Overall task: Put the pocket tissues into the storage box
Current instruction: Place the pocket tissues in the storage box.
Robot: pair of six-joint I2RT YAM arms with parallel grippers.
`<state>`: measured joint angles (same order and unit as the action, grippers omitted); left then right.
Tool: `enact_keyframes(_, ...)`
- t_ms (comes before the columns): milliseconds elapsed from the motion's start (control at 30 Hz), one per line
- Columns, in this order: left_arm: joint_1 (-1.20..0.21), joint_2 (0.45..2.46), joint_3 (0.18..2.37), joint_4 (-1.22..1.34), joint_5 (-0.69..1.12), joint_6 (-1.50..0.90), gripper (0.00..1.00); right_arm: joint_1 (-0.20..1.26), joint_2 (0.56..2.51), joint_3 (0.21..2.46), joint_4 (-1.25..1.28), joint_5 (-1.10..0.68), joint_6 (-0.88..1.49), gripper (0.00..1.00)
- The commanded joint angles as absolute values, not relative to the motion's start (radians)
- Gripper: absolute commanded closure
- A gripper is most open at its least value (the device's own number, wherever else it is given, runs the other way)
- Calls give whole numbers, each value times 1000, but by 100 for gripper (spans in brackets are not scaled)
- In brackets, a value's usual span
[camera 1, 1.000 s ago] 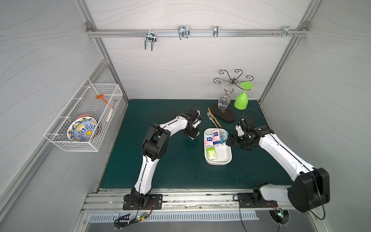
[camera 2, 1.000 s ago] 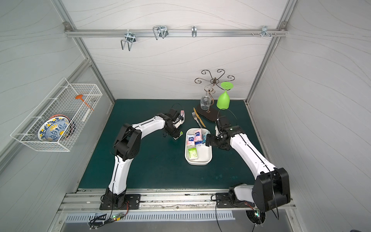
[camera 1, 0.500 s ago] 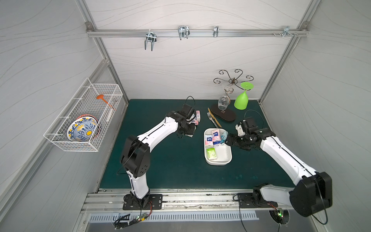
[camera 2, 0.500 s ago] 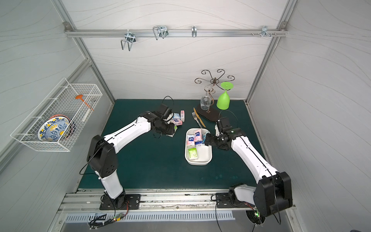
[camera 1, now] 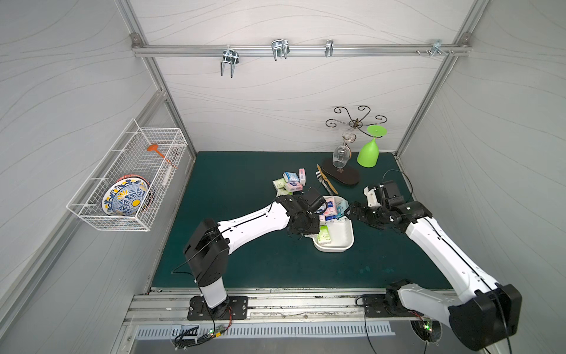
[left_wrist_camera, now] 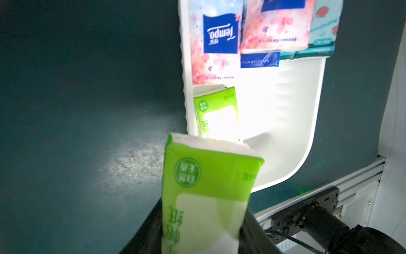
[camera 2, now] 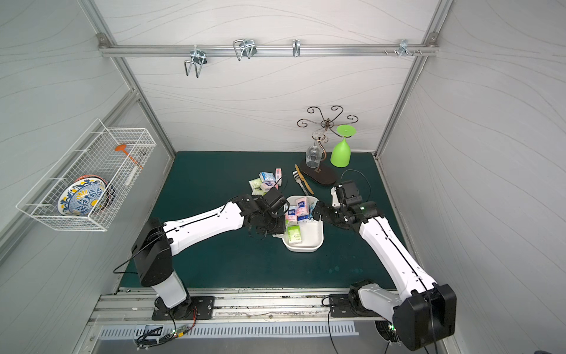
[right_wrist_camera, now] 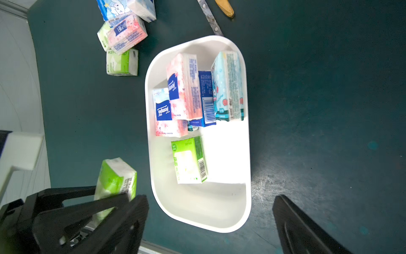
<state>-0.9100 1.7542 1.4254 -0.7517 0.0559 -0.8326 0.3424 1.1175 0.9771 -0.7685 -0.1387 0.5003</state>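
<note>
My left gripper point(left_wrist_camera: 202, 231) is shut on a light green pocket tissue pack point(left_wrist_camera: 208, 187) and hangs just outside the near left rim of the white storage box point(left_wrist_camera: 307, 143). In both top views it sits at the box's left side point(camera 1: 310, 235) point(camera 2: 277, 234). The box point(right_wrist_camera: 219, 209) holds two pink Tempo packs point(right_wrist_camera: 184, 88), a dark blue pack, a teal pack point(right_wrist_camera: 228, 88) and a green pack point(right_wrist_camera: 189, 160). Several loose packs point(camera 1: 291, 182) lie behind the box. My right gripper point(right_wrist_camera: 211, 215) stands open at the box's right rim, empty.
A fork and knife point(camera 1: 324, 182) lie just behind the box. Behind them stands a glass rack point(camera 1: 341, 174) with a clear glass and a green glass point(camera 1: 369, 153). A wire basket point(camera 1: 128, 184) with a plate hangs on the left wall.
My left arm has swung from the pile of loose packs to the box's left rim, carrying the green pack. The right arm has barely moved.
</note>
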Motion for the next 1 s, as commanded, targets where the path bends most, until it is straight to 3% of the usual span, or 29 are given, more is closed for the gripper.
enact_keyframes(0, -920, 1813, 1517, -748, 47, -866, 55, 336, 1109, 1000, -801, -133, 499, 5)
enact_keyframes(667, -930, 2017, 1691, -841, 150, -841, 51, 336, 1139, 1001, -799, -109, 471, 5)
enact_keyframes(967, -930, 2009, 1689, -851, 132, -850, 37, 334, 1152, 997, -791, -110, 468, 5)
